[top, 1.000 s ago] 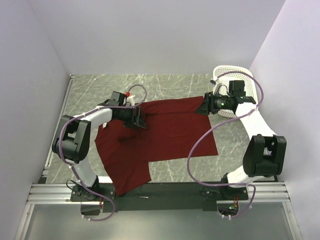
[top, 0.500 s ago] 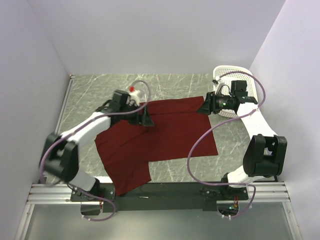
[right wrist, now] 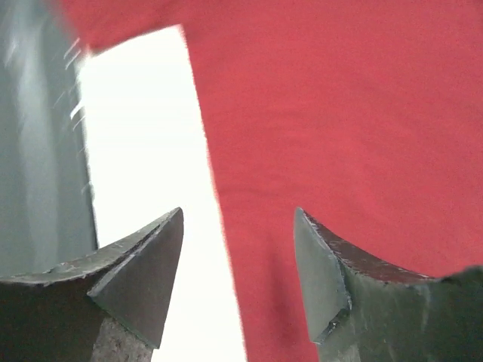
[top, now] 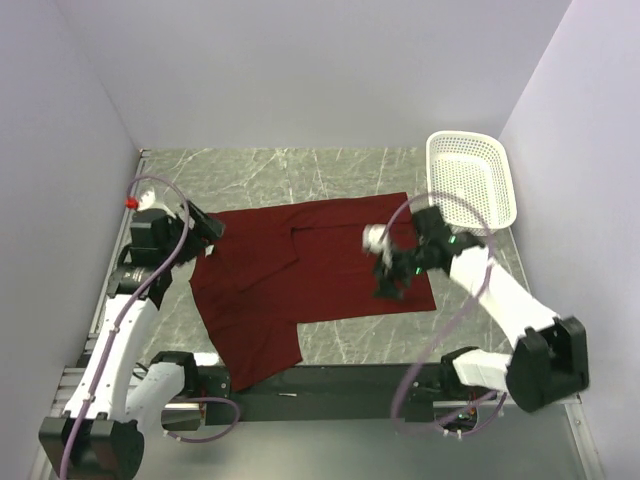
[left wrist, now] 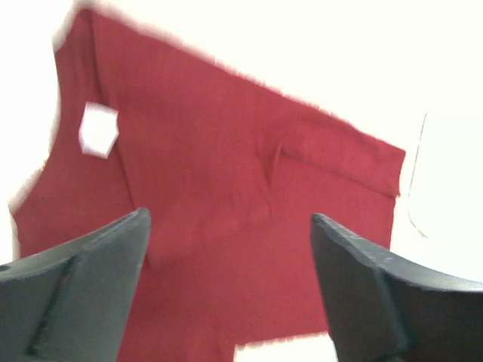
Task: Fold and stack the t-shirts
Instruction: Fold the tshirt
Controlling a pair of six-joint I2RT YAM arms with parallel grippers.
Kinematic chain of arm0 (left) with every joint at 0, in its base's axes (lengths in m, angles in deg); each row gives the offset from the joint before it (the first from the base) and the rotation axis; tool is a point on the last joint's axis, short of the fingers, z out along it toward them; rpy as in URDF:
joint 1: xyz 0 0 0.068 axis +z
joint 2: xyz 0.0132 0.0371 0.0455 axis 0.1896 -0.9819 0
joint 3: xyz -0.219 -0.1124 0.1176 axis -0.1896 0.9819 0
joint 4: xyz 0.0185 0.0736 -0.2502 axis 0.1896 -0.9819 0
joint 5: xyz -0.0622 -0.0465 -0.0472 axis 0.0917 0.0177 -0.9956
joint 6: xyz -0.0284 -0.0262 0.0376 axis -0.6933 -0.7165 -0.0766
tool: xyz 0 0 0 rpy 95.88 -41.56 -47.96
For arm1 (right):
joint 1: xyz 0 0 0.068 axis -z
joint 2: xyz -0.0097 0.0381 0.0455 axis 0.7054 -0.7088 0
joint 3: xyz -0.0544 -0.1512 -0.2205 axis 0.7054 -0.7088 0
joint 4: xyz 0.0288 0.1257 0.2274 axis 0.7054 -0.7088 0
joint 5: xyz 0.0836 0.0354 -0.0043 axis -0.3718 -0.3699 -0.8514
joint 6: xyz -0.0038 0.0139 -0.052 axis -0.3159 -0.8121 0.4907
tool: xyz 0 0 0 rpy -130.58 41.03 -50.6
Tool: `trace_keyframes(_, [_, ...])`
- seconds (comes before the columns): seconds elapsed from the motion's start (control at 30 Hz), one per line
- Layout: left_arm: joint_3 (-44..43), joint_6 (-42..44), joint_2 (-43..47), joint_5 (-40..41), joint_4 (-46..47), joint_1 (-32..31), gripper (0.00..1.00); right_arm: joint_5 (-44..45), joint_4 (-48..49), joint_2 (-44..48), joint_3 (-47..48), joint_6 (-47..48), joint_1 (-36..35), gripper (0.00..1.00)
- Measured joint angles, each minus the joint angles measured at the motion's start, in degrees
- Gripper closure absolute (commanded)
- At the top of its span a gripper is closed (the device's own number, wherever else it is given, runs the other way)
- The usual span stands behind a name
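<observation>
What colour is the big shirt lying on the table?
Plain dark red cotton t-shirt, no print; clearest in the top external view.

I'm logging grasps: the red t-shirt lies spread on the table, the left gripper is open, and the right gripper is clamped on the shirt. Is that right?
No: the right gripper is open too, holding nothing, as the right wrist view shows. The t-shirt does lie spread on the table, and the left gripper is open.

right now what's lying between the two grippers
Only the maroon t-shirt, spread flat with a folded flap near its middle. The top view shows it running from the left gripper to the right gripper.
</observation>
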Motion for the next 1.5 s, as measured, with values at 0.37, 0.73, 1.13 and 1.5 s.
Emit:
trace_keyframes(0.37, [6.1,-9.3,-0.9,-3.4,-18.9,0.3,0.11,12.6,10.8,4.4,-10.4,5.3,-47.5,0.43])
trace_keyframes(0.73, [1.7,-4.6,18.8,-2.4,-15.4,0.3,0.05,27.7,25.5,-12.9,-5.3,-1.8,-66.2,0.46])
trace_keyframes(1.13, [5.0,-4.1,20.5,-4.5,-21.3,0.3,0.05,36.1,32.5,-19.8,-5.7,-3.6,-65.9,0.49])
trace_keyframes(1.5, [3.6,-3.4,21.7,-5.4,-22.4,0.3,0.06,34.0,33.0,-21.6,-5.3,-5.7,-63.8,0.83])
